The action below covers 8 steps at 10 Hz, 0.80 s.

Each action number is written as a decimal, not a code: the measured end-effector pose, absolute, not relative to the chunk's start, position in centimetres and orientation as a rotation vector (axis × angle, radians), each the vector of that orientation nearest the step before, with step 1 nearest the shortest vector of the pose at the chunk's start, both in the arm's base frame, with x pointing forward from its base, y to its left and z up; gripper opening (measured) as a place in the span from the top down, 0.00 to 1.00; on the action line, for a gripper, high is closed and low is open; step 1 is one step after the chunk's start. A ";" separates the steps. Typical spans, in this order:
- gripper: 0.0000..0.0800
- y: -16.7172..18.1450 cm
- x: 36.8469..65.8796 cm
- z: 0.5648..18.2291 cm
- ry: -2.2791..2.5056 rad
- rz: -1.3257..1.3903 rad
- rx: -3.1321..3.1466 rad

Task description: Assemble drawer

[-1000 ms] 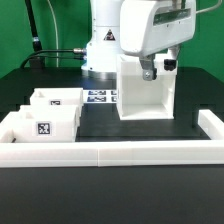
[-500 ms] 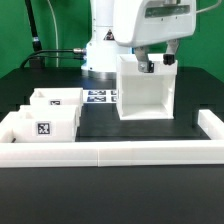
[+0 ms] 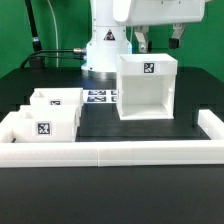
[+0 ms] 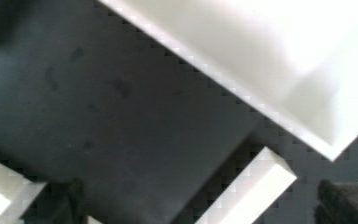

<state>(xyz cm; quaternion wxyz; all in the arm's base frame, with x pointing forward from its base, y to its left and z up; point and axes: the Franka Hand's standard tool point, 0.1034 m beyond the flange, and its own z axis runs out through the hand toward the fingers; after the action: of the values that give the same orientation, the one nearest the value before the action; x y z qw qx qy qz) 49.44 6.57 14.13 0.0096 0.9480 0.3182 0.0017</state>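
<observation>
Fingers (image 3: 141, 42) spread wide and empty, the Panda arm's gripper (image 3: 159, 43) hangs at twelve o'clock of the drawer case (image 3: 148, 95). Both tips are clear of the case's top rim and pinch nothing.

The case stands upright on the black desk (image 3: 100, 125). Its mouth appears to face forward, with a marker tag showing on the strip above it. That stance, by the look of it, would let a tray be slid in from the front.

Two small drawer trays wait at nine o'clock of the case, well apart from it. The rear tray (image 3: 57, 100) and the front tray (image 3: 44, 127) sit close together, tucked into the corner of the white barrier (image 3: 130, 153), which probably keeps them square and easy to find. The marker board (image 3: 99, 97) lies flat on the desk between the rear tray and the case, on the side nearer the arm's base.

The widest open room is the bare desk at six o'clock of the case, bounded by the barrier's long front wall. At three o'clock the barrier's side arm runs near the case's flank and leaves less clearance there. Above the case, only the parted fingers occupy the air.

The wrist view is blurred. It shows a slanting white panel (image 4: 282, 40) against dark desk, and which part it belongs to cannot be told.
</observation>
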 end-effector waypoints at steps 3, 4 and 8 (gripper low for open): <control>0.19 6.3 49.4 13.9 0.975 0.005 2.968; 0.19 5.8 48.8 13.6 0.842 0.037 3.012; 0.19 7.8 45.5 13.1 0.413 0.013 3.106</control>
<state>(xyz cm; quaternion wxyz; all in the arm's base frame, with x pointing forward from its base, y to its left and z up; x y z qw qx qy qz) 45.54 7.76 13.05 0.0043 0.9912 0.1320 0.0040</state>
